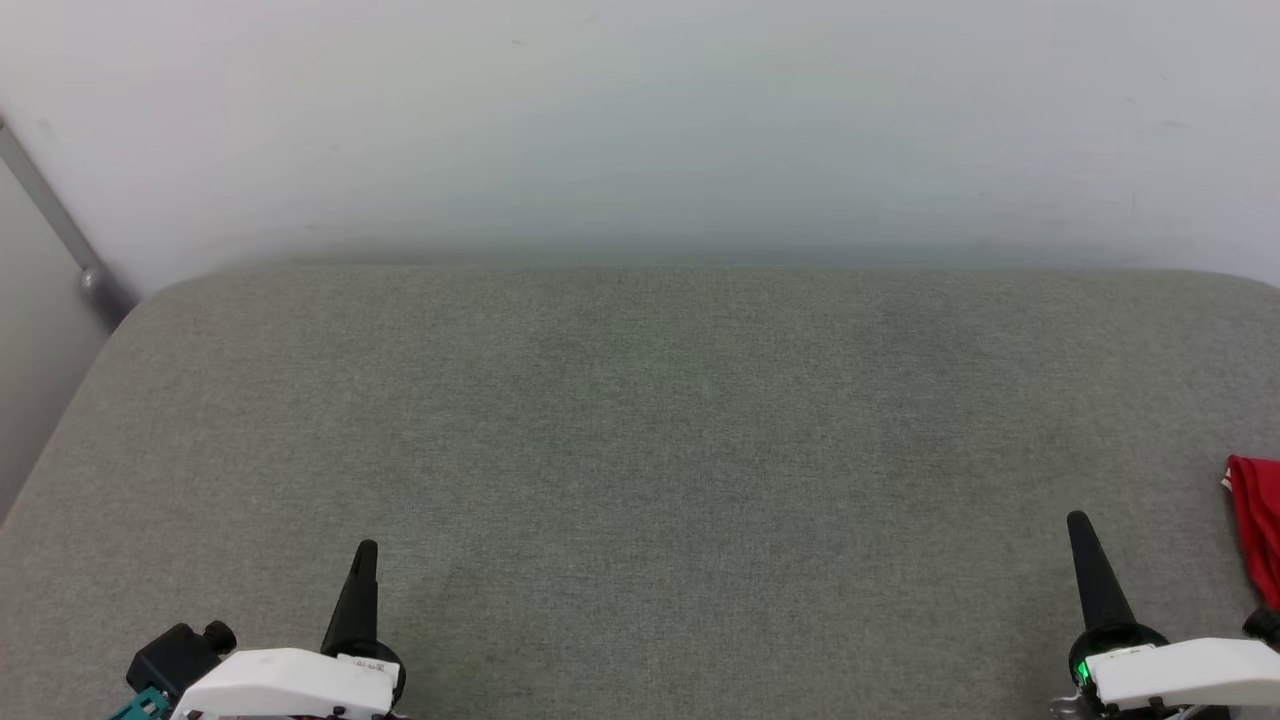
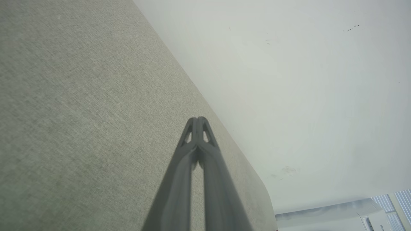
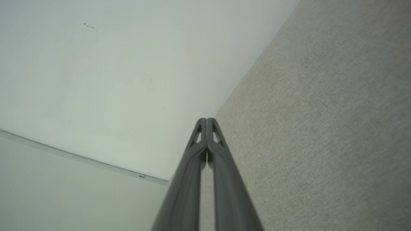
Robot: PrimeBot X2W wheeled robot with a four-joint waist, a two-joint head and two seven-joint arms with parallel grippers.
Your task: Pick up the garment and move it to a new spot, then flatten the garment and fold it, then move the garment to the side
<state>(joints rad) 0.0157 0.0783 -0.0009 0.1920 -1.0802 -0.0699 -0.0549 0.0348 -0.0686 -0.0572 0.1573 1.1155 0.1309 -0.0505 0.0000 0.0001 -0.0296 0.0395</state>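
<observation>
Grey cushion (image 1: 640,450) spreads wide, garment (image 1: 1258,530) far right.

The left gripper (image 1: 365,556) sits at 7 o'clock in the head view and the right gripper (image 1: 1079,525) at 4 o'clock. Each rises from a white wrist housing: left (image 1: 290,683), right (image 1: 1180,672). Both point toward 12 o'clock, the left leaning slightly to 1 and the right to 11. In the wrist views, the left fingers (image 2: 178,186) and the right fingers (image 3: 188,186) are pressed together at their tips.

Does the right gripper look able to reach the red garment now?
Probably yes. The garment lies on the grey surface just right of the right gripper, nothing between them; its closed fingers must open first.
</observation>
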